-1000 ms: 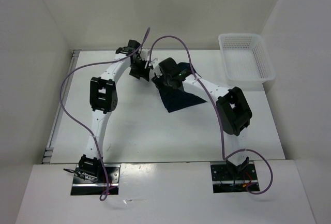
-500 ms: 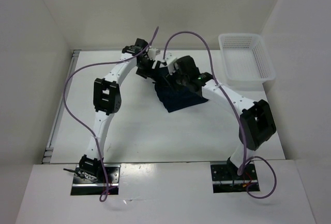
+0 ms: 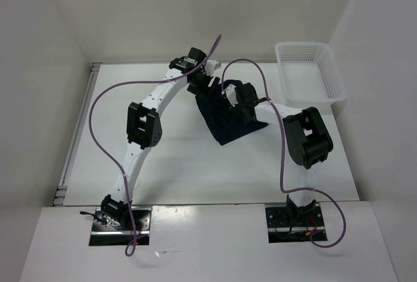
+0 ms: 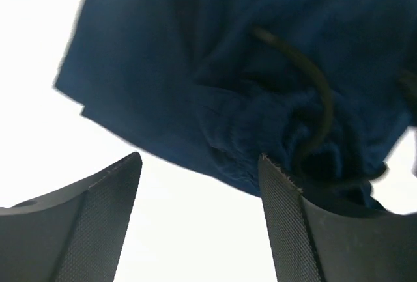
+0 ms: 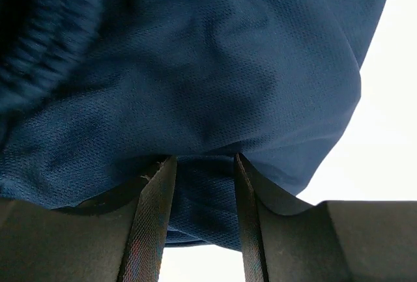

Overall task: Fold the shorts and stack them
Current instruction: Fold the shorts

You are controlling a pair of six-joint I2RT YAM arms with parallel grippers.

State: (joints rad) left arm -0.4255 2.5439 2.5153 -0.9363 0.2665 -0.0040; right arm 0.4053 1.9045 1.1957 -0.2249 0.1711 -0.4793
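The dark navy shorts (image 3: 228,129) lie bunched in a heap at the middle of the table, toward the back. In the left wrist view the shorts (image 4: 195,67) show their gathered waistband and a dark drawstring (image 4: 319,86). My left gripper (image 3: 207,90) is at their far-left edge. The left gripper (image 4: 199,158) is open, with bare table between its fingers and the right fingertip (image 4: 273,171) against the waistband. My right gripper (image 3: 236,103) sits on the heap's upper right. The right gripper (image 5: 203,158) is closing on a fold of the shorts (image 5: 228,67), which drape over both fingertips.
A white mesh basket (image 3: 309,73) stands at the back right corner, apart from the shorts. White walls enclose the table on the left, back and right. Purple cables loop above both arms.
Both grippers have moved rightward along the back of the table and the shorts have shifted slightly right with them. The right jaws have drawn closer together on the fabric.
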